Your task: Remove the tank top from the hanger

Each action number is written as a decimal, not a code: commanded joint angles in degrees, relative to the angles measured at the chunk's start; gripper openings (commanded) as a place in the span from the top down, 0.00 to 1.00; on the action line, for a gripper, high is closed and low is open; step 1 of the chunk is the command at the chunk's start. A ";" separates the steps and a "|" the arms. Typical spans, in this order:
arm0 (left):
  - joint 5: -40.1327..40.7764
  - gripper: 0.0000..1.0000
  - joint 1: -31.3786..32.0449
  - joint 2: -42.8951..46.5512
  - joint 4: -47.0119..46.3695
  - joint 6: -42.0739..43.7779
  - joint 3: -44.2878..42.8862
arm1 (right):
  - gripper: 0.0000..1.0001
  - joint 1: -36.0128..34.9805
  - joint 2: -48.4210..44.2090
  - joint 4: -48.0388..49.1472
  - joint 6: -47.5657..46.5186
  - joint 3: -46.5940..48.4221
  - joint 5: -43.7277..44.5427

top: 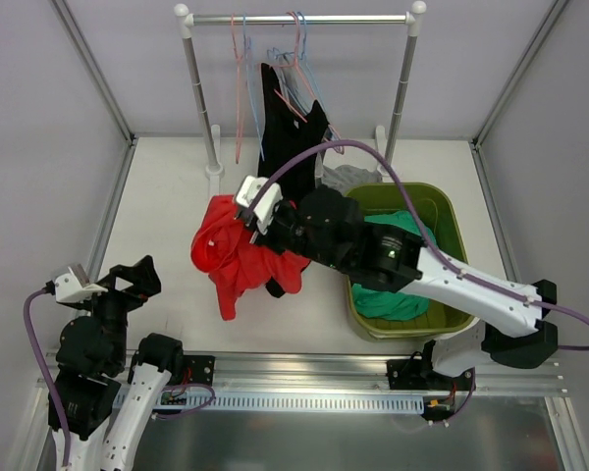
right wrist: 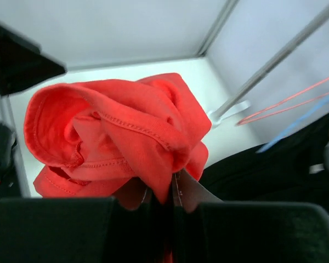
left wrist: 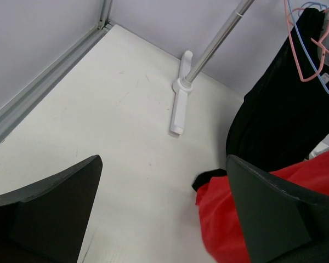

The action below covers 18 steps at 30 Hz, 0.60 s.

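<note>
Red cloth shows near the middle of the overhead view: the tank top (top: 240, 257), bunched into a loose ball, hangs from the right gripper (top: 240, 228) above the counter (top: 167, 196), between the clothes rack (top: 299, 18) and the green basket (top: 454, 228). It looks free of the hangers (top: 241, 78) on the rail, though a dark scrap shows under its lower edge and the frame does not say what that is. A black garment (top: 287, 128) hangs just behind it, grey cloth (top: 349, 179) lies by the rack's right foot, and teal cloth (top: 398, 299) lies in the basket. The left gripper (top: 130, 281) sits well apart at the near left corner. From the left wrist, that gripper's jaws stand wide with nothing between them, the red bundle just past the right-hand finger (left wrist: 268, 216) and the black garment above it. From the right wrist, the jaws are pinched narrow on a fold of the red fabric, its stitched hems curling over the fingers. By this showing the pull-off is all but done; the likely next move is to draw the bundle clear of the rack and set it down, which calls for checking that no strap trails back to a hanger. The black garment close behind and the basket's near rim are what could snag.
</note>
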<state>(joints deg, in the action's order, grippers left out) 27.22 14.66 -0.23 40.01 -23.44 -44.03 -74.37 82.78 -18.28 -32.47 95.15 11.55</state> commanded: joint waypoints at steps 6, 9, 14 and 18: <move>3.89 0.01 -0.07 9.55 0.68 -1.87 -1.59 | 1.00 -0.07 -6.23 1.59 -12.43 16.80 14.46; 4.07 0.01 -0.07 9.46 0.77 -1.96 -1.59 | 1.00 0.01 -6.49 1.06 -15.86 23.39 17.80; 3.98 0.02 -0.15 9.55 0.77 -1.96 -1.58 | 1.00 0.10 -7.28 1.06 -23.24 30.61 24.54; 3.54 0.01 -0.15 9.55 0.86 -2.05 -1.50 | 1.00 3.61 -9.30 1.06 -28.34 30.89 29.31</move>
<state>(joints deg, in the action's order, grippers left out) 30.28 14.63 -0.23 41.23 -24.71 -44.45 -72.97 75.79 -20.32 -53.91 124.36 33.58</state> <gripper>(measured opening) 0.986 0.103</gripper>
